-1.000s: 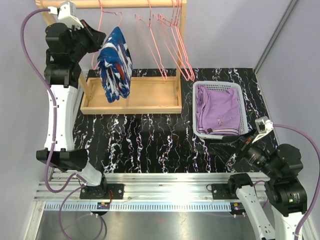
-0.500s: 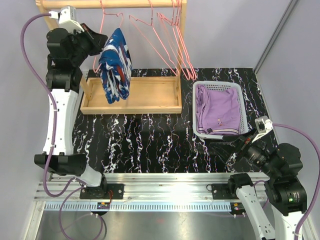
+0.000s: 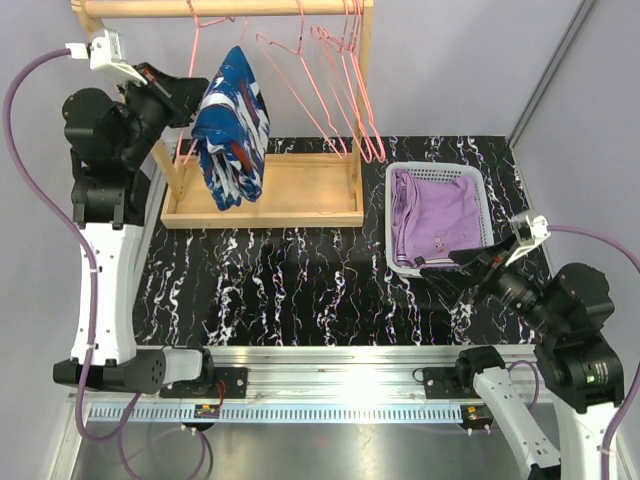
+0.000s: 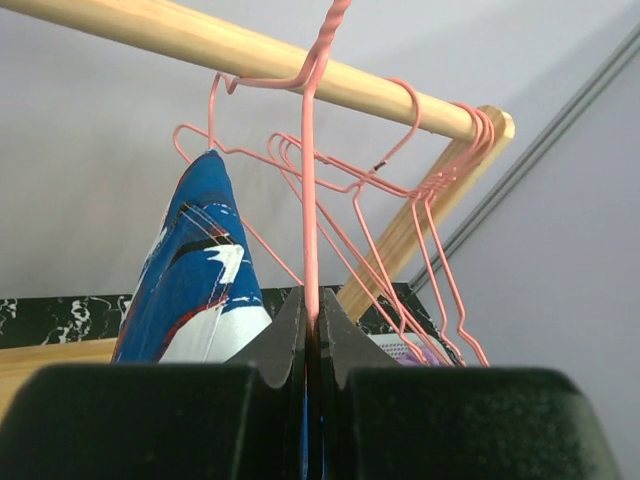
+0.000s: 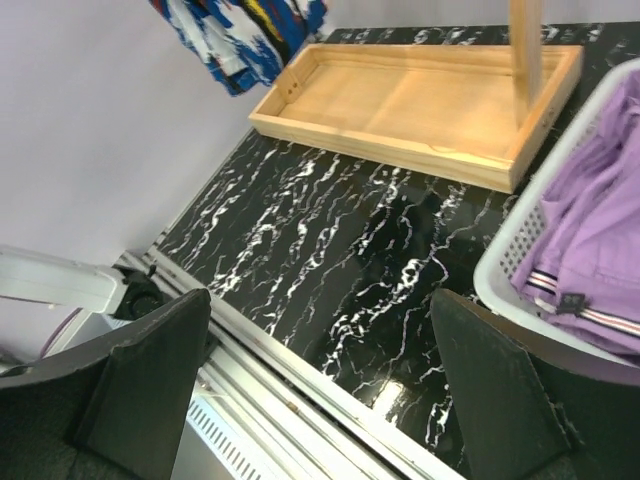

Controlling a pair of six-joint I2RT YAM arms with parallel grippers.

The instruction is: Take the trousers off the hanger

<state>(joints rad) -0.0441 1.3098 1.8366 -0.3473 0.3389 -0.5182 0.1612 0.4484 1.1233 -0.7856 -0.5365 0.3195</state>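
The dark blue trousers (image 3: 232, 125) with white and red splashes hang folded over a pink wire hanger (image 3: 205, 25) on the wooden rail (image 3: 250, 8). My left gripper (image 3: 193, 95) is shut on that hanger's wire just left of the cloth. In the left wrist view the jaws (image 4: 312, 312) pinch the pink wire (image 4: 310, 200), with the blue trousers (image 4: 195, 285) to the left. The lilac trousers (image 3: 437, 215) lie folded in the white basket (image 3: 391, 225). My right gripper (image 3: 468, 260) is open and empty, high above the basket's near edge; in its wrist view (image 5: 320, 297) only table shows between the fingers.
Several empty pink hangers (image 3: 340, 90) hang on the rail's right half. The rack stands on a wooden tray base (image 3: 290, 195) at the back of the black marbled table (image 3: 290, 280). The basket (image 5: 500, 270) sits right of it. A metal rail (image 3: 330, 385) runs along the near edge.
My left arm has swung up and to the left while holding the hanger, tilting the blue trousers slightly. My right gripper has lifted a little toward the basket.
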